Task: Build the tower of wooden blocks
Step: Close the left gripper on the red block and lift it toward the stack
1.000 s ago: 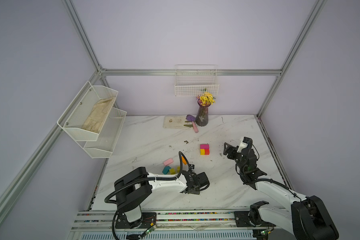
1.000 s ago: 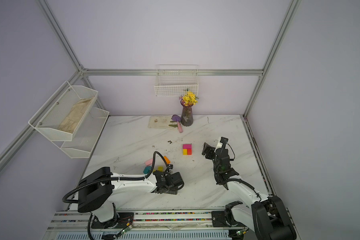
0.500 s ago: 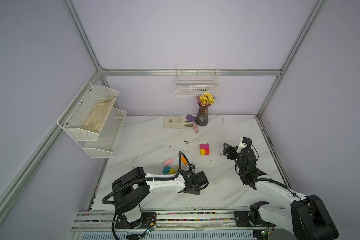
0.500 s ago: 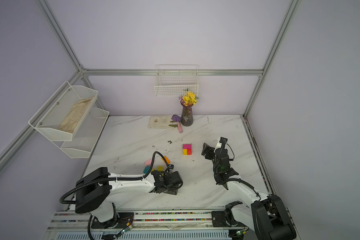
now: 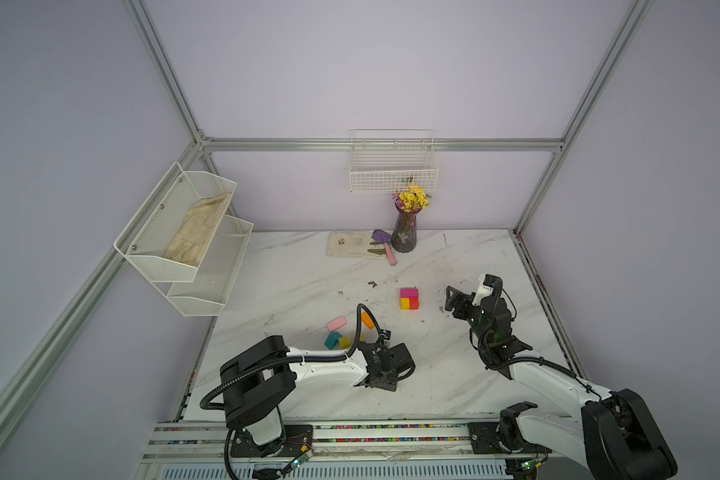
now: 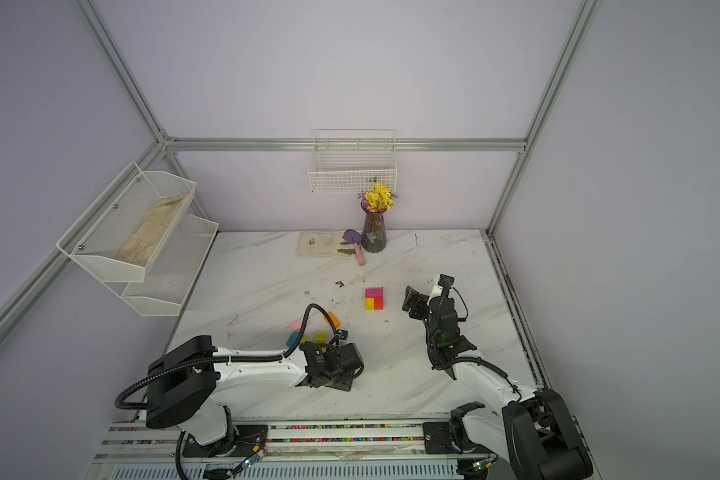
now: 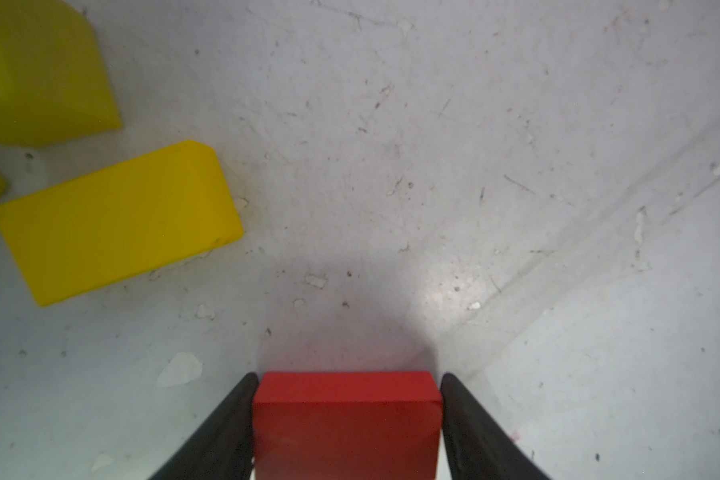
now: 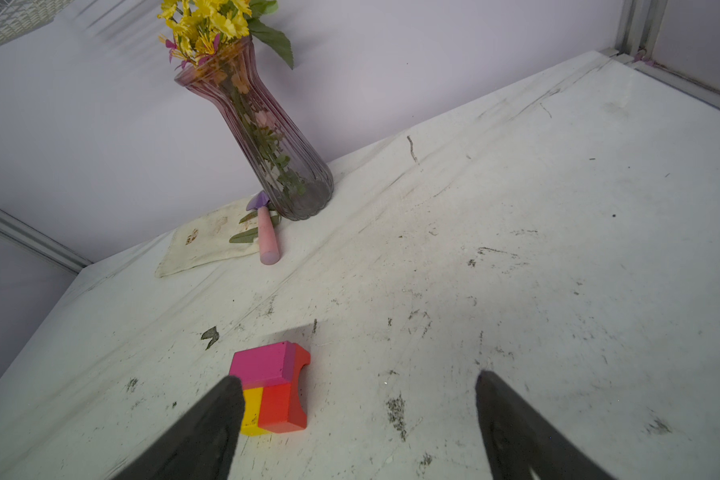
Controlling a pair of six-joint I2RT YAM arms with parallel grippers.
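Left arm (image 5: 329,369): smooth white tubular link between bulky black joint housings, rounded at the shoulder.
Left hose (image 5: 360,322): black corrugated conduit, ribbed along its whole length, joining shoulder and wrist.
Left wrist block (image 5: 387,359): black, boxy, with a short thin wire.
Left gripper (image 7: 348,378): two matte black fingers (image 7: 225,428), wedge-shaped, tapering to rounded tips.
Right arm (image 5: 558,386): white links, black housings, a large rounded black shoulder.
Right wrist module (image 5: 484,288): small, white, with a thin black wire.
Right gripper (image 8: 357,377): two matte black fingers (image 8: 200,432) of the same taper.
Base mounts (image 5: 485,440): black blocks; by the left one, thin red and yellow wires and a small green board.
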